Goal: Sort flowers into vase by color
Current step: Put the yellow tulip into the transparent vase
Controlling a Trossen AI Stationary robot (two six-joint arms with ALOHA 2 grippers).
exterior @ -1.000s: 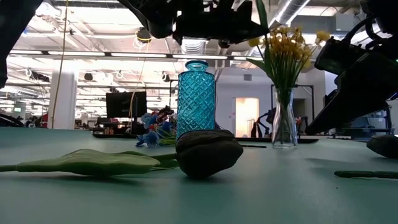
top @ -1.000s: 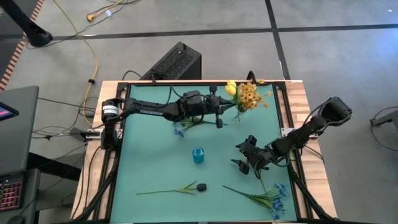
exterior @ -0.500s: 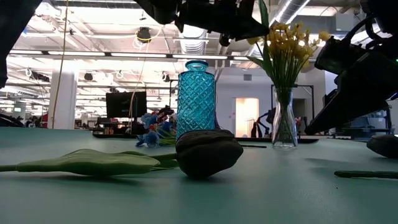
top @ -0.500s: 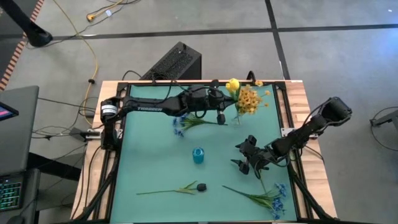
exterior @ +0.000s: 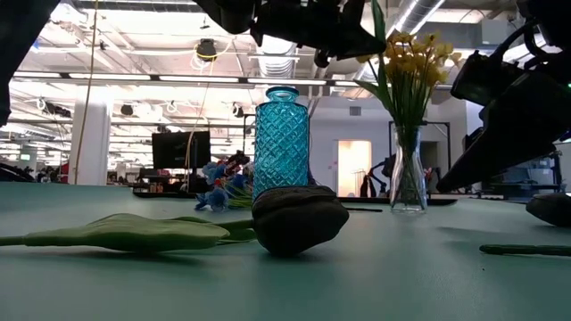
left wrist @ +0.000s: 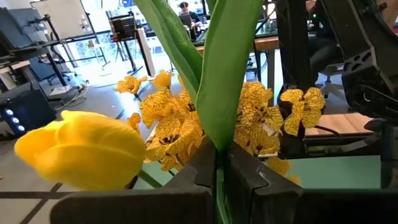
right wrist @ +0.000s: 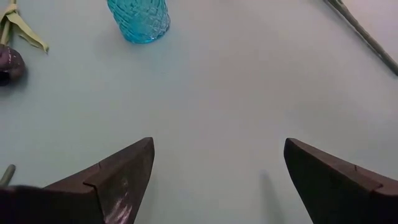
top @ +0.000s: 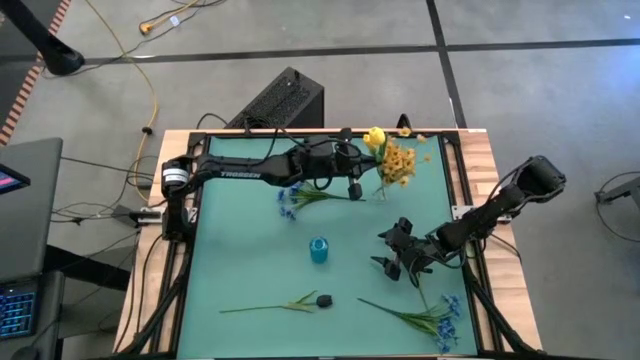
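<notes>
**A:** Left tool [top: 357,172] — where was it, and what did it have?

**B:** It hung above the far side of the tabletop [top: 240,270], just beside the clear vase [exterior: 408,169] of yellow sprays [top: 399,160]. Its fingers [left wrist: 202,168] were clenched on a green stalk [left wrist: 231,81], and the yellow tulip [left wrist: 81,148] at the end of that stalk sat right next to the yellow sprays, above the vase.

**A:** And the right tool [top: 392,262]?

**B:** It waited low over the right part of the tabletop, its fingers [right wrist: 118,177] spread wide with nothing between them.

**A:** Where were the other flowers?

**B:** One blue spray [top: 295,198] lay on the tabletop under the left arm, near the back. Another blue spray [top: 432,318] lay at the near right corner, its stalk running toward the middle. A dark bud [top: 324,299] on a long green stem lay near the front edge, just in front of the blue vase [top: 319,249].

**A:** And the blue vase itself?

**B:** It stood upright around the middle of the tabletop, well apart from the clear vase, with no flower in it that I could make out.
</notes>
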